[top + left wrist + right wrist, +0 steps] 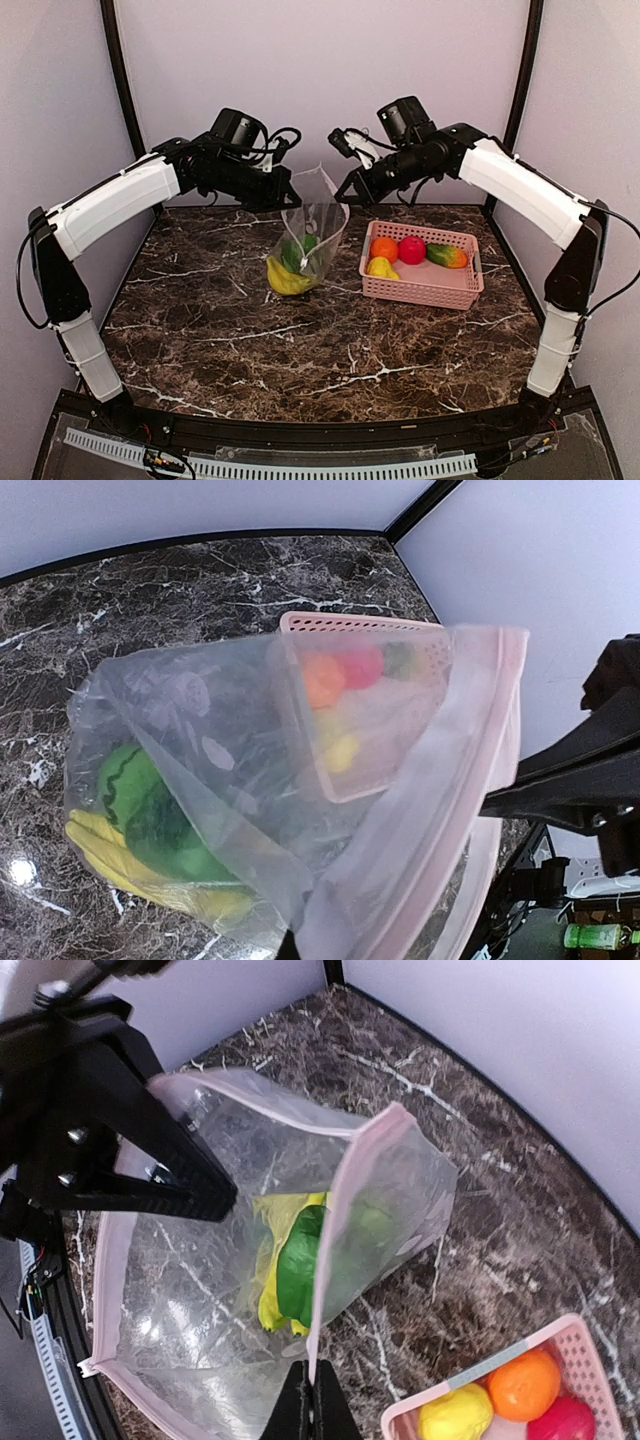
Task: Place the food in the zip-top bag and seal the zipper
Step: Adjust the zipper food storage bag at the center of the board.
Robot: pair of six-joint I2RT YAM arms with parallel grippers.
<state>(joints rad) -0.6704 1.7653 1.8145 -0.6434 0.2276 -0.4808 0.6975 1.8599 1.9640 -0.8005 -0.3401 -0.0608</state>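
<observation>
Behind the zip-top bag [250, 780], the pink basket [360, 625] and its fruits [322, 678] are showing only as blurred colours through the film in the left wrist view. Inside the bag, a green piece [300, 1270] is covering part of the banana [268, 1310]. Below the bag, that view's edge is cutting off the left gripper [288, 200], hiding its jaws.

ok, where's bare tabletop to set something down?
Free on the dark marble table: near strip between arm bases and the clear plastic zip-top bag and pink slotted basket; also left of the bag. Crowded: back centre, where left gripper and right gripper hold the bag; the basket fills the right.
</observation>
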